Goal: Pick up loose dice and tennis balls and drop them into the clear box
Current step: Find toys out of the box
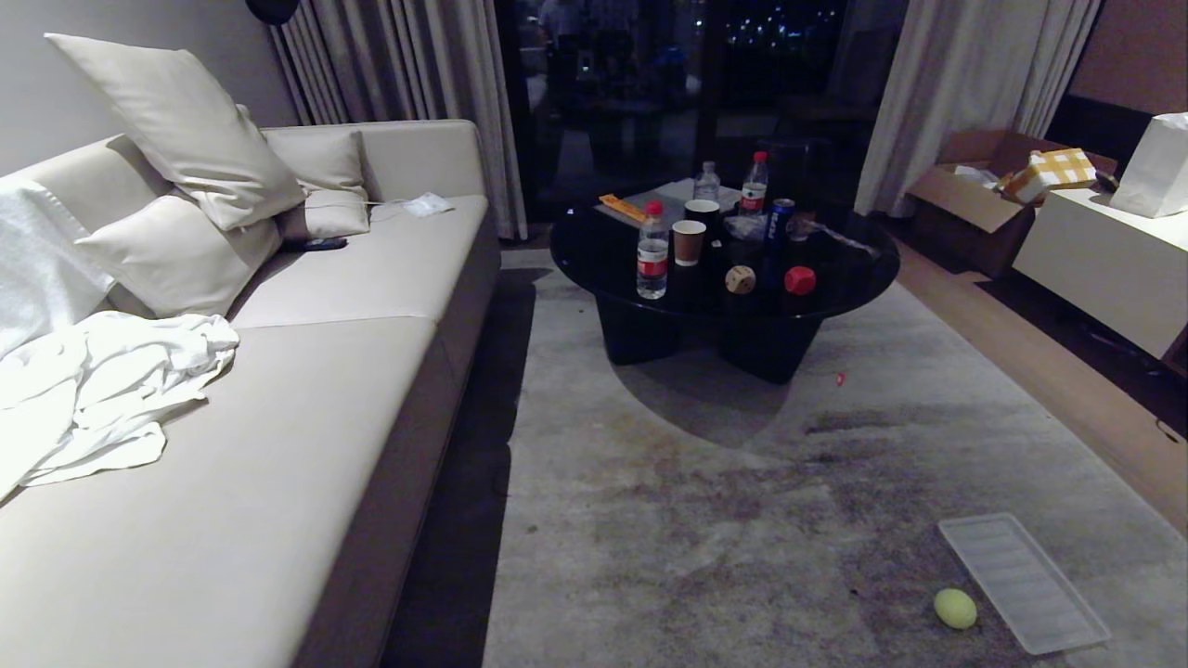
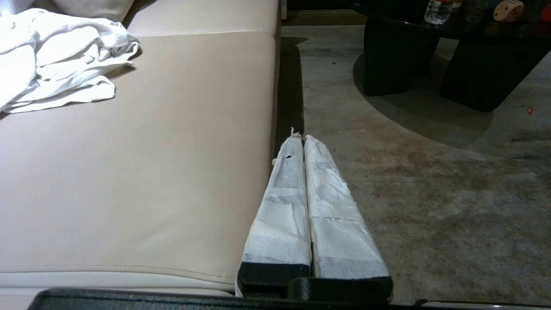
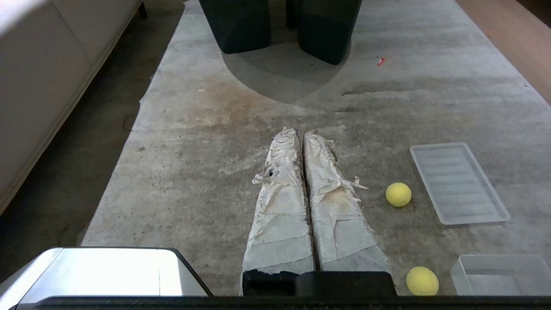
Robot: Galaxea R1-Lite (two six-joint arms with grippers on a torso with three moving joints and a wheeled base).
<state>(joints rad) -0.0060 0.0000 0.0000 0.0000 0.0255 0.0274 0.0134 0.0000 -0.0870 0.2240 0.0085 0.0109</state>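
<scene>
Two yellow-green tennis balls lie on the grey rug: one [image 3: 398, 194] [image 1: 955, 609] beside the flat ribbed lid [image 3: 457, 184], the other [image 3: 422, 281] next to the clear box [image 3: 499, 275] at the near right. A tan wooden die [image 1: 740, 279] [image 2: 508, 10] and a red die [image 1: 799, 280] sit on the round black table [image 1: 863, 269]. My right gripper [image 3: 300, 131] is shut and empty, held above the rug to the left of the balls. My left gripper [image 2: 300, 137] is shut and empty over the sofa's front edge. Neither arm shows in the head view.
The beige sofa [image 1: 353, 371] with pillows and a white cloth [image 1: 111, 390] fills the left. Bottles [image 1: 652, 250], paper cups and a can crowd the black table. Its dark legs [image 3: 327, 30] stand on the rug ahead. A white cabinet [image 1: 1104, 260] and cardboard box stand at the right.
</scene>
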